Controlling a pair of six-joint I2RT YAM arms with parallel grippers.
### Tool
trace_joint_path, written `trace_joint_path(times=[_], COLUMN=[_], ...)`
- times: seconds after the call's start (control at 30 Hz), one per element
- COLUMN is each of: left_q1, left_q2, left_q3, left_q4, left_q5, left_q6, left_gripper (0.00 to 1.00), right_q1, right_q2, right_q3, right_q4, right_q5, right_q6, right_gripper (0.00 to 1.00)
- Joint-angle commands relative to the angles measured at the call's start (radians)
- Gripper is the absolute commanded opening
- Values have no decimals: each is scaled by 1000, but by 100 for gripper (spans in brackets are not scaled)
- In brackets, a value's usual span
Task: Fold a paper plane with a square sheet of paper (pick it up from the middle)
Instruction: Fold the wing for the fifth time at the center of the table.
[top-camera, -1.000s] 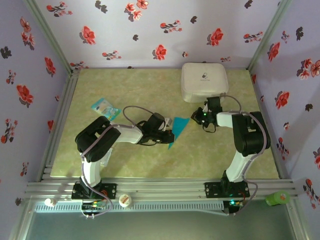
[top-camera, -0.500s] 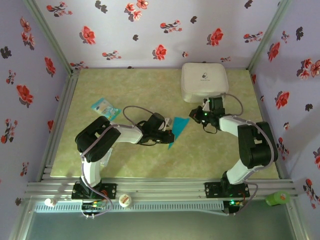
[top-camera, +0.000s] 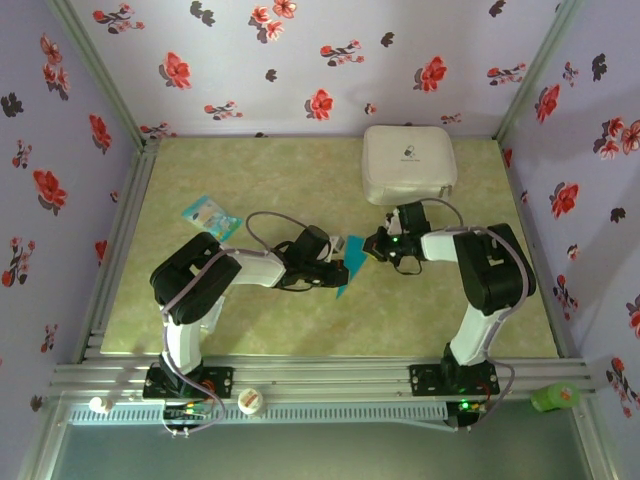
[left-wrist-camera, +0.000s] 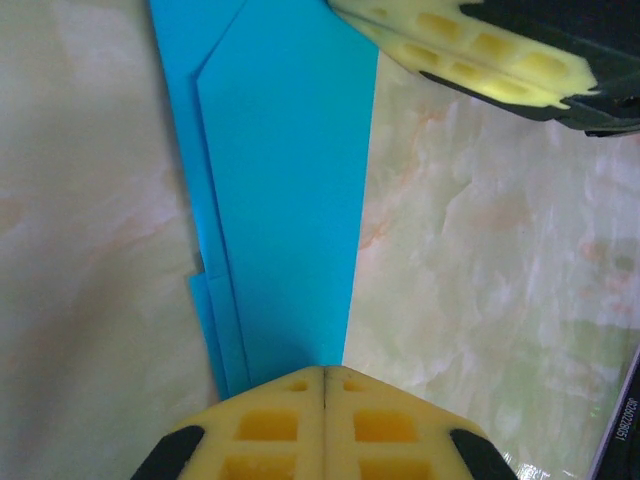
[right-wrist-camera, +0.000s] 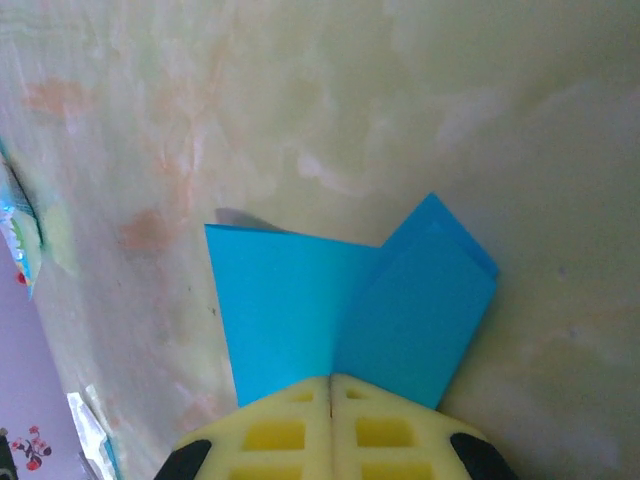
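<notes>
The square sheet of paper (top-camera: 357, 252) is folded into a narrow teal-blue pointed shape lying mid-table. In the left wrist view the paper (left-wrist-camera: 285, 180) runs away from my left gripper (left-wrist-camera: 325, 378), whose yellow fingers are shut, their tips down on its near end. My right gripper (top-camera: 372, 245) meets the paper's far, wider end; its fingers (left-wrist-camera: 470, 45) show at the top of that view. In the right wrist view the right gripper (right-wrist-camera: 331, 385) is shut, tips on the crease between two flaps of the paper (right-wrist-camera: 290, 300); the left flap's far edge casts a small shadow.
A white case (top-camera: 408, 163) sits at the back right, just behind the right arm. A small pale-blue packet (top-camera: 210, 213) lies at the left. A white cap (top-camera: 250, 401) and a green object (top-camera: 553, 397) rest on the front rail.
The right gripper has swung left from beside the white case onto the paper's wide end. The left gripper and the paper have stayed put.
</notes>
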Motion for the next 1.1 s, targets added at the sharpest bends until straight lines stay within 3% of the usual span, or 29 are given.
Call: trace_joint_path(times=[0.0, 0.5, 0.73, 1.07], left_q1=[-13, -14, -14, -14], left_q2=[22, 4, 8, 3], left_q3=[-37, -37, -45, -53], left_q4=[-172, -188, -179, -148], left_q5=[-25, -28, -28, -28], left_q6=[31, 40, 37, 22], left_gripper=[0, 0, 0, 0], right_q1=[-35, -59, -97, -96], right_q2=[35, 41, -6, -190], right_q3=[23, 91, 56, -42], right_q4=[-30, -148, -82, 42], right_q5=[109, 227, 262, 117], right_q6=[-27, -32, 11, 46], right_gripper=[5, 6, 6, 10])
